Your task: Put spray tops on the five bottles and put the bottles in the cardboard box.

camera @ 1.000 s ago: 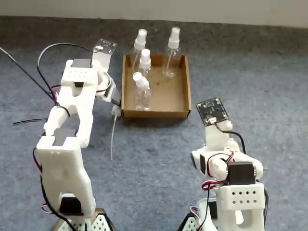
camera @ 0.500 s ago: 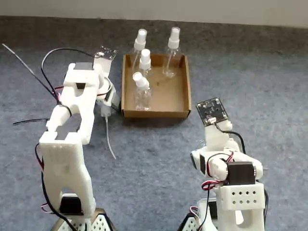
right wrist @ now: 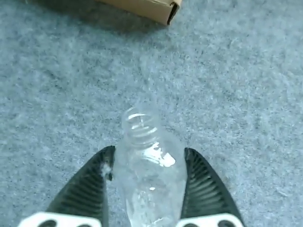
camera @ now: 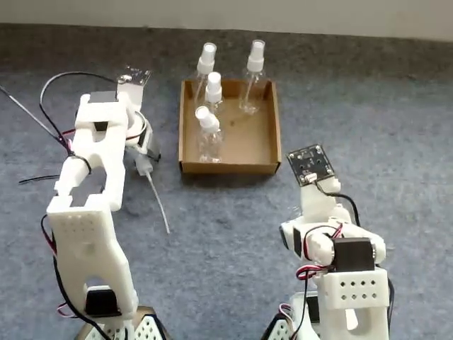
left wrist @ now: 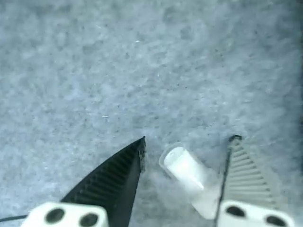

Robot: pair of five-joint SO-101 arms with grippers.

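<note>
Your left fingers point(left wrist: 118, 179) pinch the spray top point(left wrist: 182, 168), its dip tube point(camera: 157, 202) slanting down and rightward. Right fingers point(right wrist: 90, 184) clamp the uncapped bottle point(right wrist: 147, 175), neck pointing out past them, near the cardboard box point(right wrist: 147, 8) corner. Tube must meet neck.

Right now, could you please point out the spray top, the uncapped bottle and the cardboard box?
spray top point(left wrist: 184, 171), left wrist view, on its white head.
uncapped bottle point(right wrist: 147, 165), right wrist view, on its clear shoulder.
cardboard box point(camera: 226, 168), high view, on its near wall.
</note>
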